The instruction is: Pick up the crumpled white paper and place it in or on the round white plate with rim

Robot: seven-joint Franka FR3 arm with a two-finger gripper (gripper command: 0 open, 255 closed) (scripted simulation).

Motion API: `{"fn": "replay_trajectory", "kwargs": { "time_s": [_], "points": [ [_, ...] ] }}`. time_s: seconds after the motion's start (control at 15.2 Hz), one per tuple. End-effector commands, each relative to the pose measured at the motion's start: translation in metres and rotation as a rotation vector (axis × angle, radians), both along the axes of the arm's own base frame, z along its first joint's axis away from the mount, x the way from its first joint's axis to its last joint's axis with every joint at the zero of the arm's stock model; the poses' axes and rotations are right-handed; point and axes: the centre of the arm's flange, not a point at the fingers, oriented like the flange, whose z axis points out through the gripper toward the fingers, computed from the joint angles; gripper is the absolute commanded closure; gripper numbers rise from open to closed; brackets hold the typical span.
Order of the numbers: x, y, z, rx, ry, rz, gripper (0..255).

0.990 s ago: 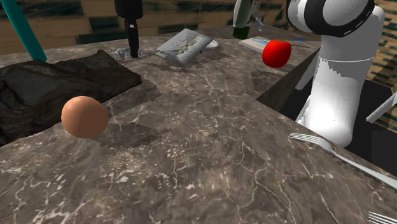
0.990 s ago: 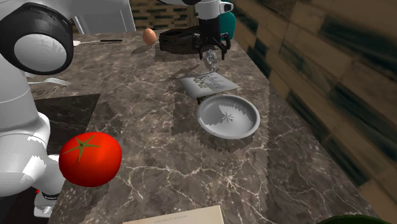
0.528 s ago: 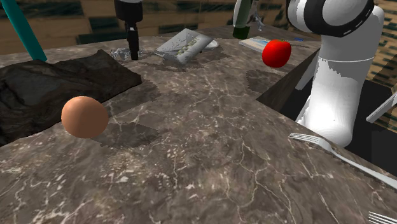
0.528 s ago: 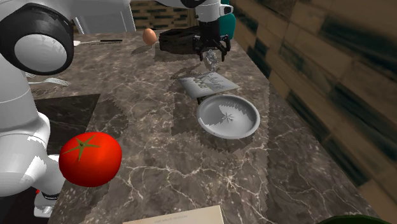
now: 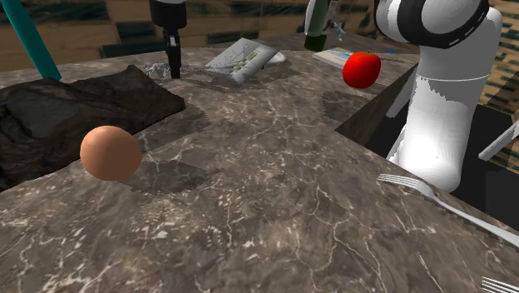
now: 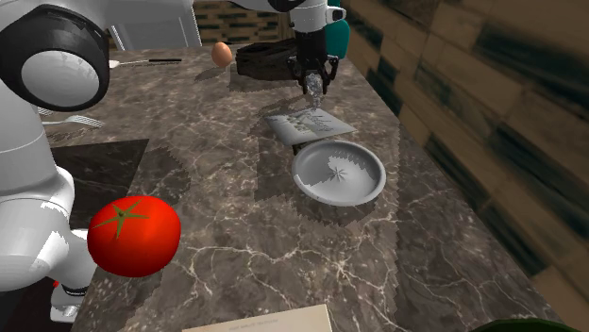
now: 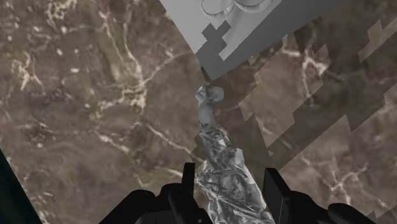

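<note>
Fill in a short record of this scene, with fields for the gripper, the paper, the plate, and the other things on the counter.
gripper: pointing down at the counter, fingers shut on the paper
paper: crumpled, silvery grey, clasped between the fingers, close to a flat grey packet
plate: round, grey-white, nothing in it, next to the packet
other things: tomato, egg, fork, dark cloth
stage: paper gripped, not yet at the plate

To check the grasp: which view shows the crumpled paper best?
The wrist view: the crumpled paper sits close up, clasped by the gripper. The second exterior view shows it small, the shoulder view a distant sliver.
</note>
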Motion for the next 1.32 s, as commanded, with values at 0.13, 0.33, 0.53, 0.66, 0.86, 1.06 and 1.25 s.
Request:
{"fn": "replay_trajectory", "kwargs": {
  "time_s": [0.13, 0.33, 0.53, 0.66, 0.86, 1.06, 1.25],
  "points": [
    [0.000, 0.000, 0.000, 0.000, 0.000, 0.000, 255],
    [0.000, 0.000, 0.016, 0.000, 0.000, 0.000, 255],
    [0.000, 0.000, 0.031, 0.000, 0.000, 0.000, 255],
    [0.000, 0.000, 0.042, 0.000, 0.000, 0.000, 255],
    [0.000, 0.000, 0.058, 0.000, 0.000, 0.000, 255],
    [0.000, 0.000, 0.074, 0.000, 0.000, 0.000, 255],
    [0.000, 0.000, 0.090, 0.000, 0.000, 0.000, 255]
  ]
}}
